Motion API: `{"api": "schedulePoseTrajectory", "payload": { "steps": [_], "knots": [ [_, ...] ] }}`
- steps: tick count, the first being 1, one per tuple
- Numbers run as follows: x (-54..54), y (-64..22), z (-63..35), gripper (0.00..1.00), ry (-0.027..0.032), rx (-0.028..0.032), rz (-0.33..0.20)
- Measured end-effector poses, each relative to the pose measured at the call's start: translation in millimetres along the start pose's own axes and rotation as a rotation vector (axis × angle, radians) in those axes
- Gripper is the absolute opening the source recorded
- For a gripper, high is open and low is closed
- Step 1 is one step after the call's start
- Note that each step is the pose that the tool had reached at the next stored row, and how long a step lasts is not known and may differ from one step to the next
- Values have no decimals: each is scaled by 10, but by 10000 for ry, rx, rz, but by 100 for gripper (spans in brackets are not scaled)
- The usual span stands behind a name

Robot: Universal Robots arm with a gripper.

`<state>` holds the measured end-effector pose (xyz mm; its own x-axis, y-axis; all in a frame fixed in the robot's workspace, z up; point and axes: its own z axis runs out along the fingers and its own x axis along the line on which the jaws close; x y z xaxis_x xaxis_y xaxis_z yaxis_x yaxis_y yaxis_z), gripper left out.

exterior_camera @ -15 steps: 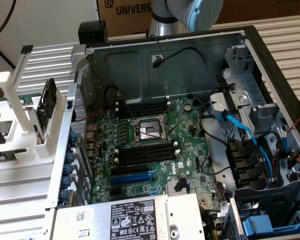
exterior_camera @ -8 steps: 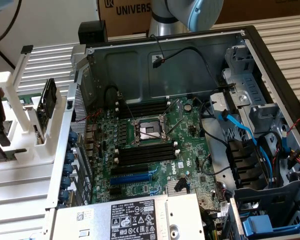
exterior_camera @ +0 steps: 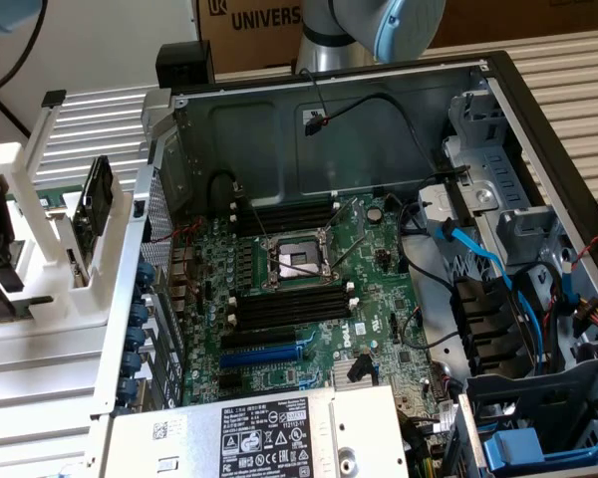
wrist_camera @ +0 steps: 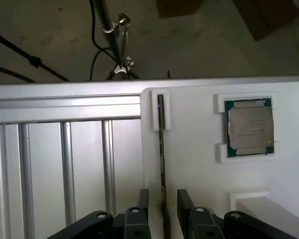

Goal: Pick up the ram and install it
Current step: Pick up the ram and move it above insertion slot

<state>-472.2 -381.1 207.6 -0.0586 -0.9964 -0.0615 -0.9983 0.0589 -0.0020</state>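
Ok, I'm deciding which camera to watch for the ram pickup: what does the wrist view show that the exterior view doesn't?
Wrist view adds: a face-on look at the processor chip in its white cradle, plus the floor and a metal stand beyond. Exterior view adds: the open computer case, its motherboard, black memory slots and blue expansion slot. Both: the ram, standing in the white fixture.

Open computer case (exterior_camera: 259, 124), motherboard (exterior_camera: 377, 261), white rack (exterior_camera: 46, 311)
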Motion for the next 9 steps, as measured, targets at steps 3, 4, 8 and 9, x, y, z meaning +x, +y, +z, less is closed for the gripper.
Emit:
{"api": "schedulePoseTrajectory", "payload": {
  "steps": [3,4,8,9],
  "knots": [
    [-7,2,38,36,-9,-27,-64],
    [-17,2,46,36,-7,-38,-81],
    [-74,8,83,36,-3,-59,-199],
    [-74,9,85,36,7,-83,-241]
  ]
}}
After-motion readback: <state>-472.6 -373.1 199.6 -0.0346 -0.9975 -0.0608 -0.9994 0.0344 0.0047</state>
